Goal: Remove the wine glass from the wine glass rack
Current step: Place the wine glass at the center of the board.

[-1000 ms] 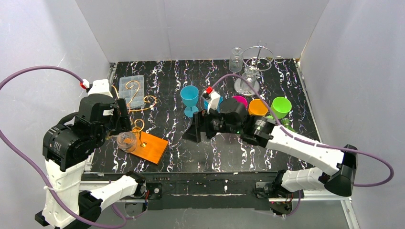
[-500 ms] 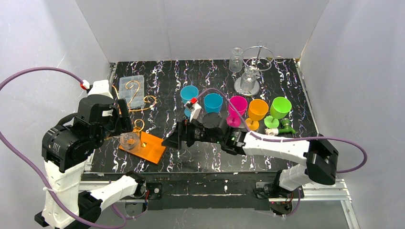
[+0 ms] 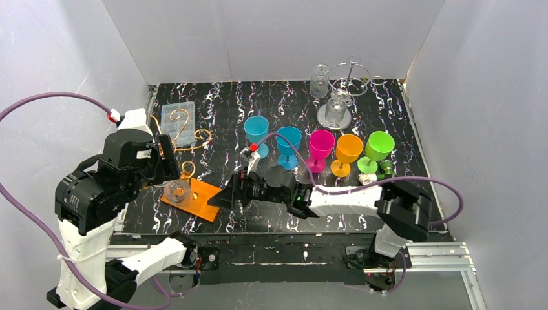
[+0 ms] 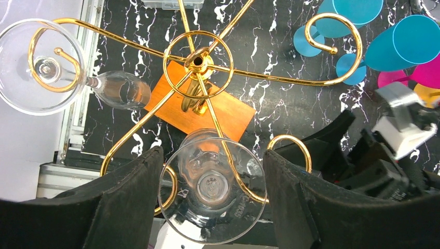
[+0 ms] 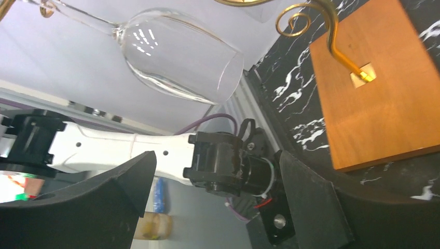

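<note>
A: Where is the glass?

B: The glass hangs upside down from the rack, on the side of the rack that faces the arm bases. Its round foot lies on a gold arm of the rack. Its bowl hangs under that, above the near edge of the rack's orange base.

A: And the left tool?

B: The left tool hangs over the rack from above. Its fingers stand on either side of the foot. Each one meets the foot's rim, so the tool is clamped on the glass.

A: Does the rack carry anything else?

B: A second glass hangs from the rack's left arm. Its foot sits in the curl at the arm's end. It leans, with the bowl nearer the rack's post than the foot is.

A: What about the right tool?

B: The right tool lies low at the right of the rack. Its tips are just beside the base's right corner and point at the rack. Its fingers are spread wide with nothing between them. Its own camera looks past them at the clamped glass, the base and the left arm.

A: What stands around the rack?

B: A row of goblets stands to the rack's right and a little further back: two blue, one pink, one orange, one green. A clear box lies behind the rack. A silver stand is well apart from the rack, at its far right. All of it sits on a black marbled desk.
</note>
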Tool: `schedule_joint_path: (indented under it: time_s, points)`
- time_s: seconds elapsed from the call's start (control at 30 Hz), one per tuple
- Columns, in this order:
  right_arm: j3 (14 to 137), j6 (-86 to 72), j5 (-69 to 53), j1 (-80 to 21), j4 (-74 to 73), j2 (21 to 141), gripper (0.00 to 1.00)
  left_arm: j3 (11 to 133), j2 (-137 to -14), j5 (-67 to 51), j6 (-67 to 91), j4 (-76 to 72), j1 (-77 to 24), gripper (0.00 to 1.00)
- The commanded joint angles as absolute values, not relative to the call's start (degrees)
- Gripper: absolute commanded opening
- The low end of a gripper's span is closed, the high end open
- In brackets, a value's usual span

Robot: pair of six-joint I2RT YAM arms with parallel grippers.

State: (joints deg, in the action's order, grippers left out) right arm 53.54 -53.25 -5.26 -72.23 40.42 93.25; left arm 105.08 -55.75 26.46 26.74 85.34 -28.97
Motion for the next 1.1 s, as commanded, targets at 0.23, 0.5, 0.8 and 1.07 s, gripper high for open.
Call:
schedule_joint_path:
  time_s: [0.23, 0.5, 0.8, 1.07]
  points:
    - [50.6, -77.3, -4.0, -72.3, 67.5, 103.2, 0.98, 106.9, -54.6, 26.6, 27.9, 93.0, -28.7, 0.48]
    - [49.4, -90.6, 3.7, -73.1, 75.9, 108.9, 0.98, 106.7, -54.1, 26.3, 28.3, 93.5, -28.8, 0.48]
    - [53.0, -97.7, 8.8, -75.2, 81.6, 115.5, 0.98, 106.5, -53.5, 25.5, 28.6, 93.5, -28.7, 0.48]
    - [58.1, -102.1, 12.0, -76.3, 85.9, 120.3, 0.98, 106.5, -53.5, 24.7, 28.7, 93.3, -28.8, 0.48]
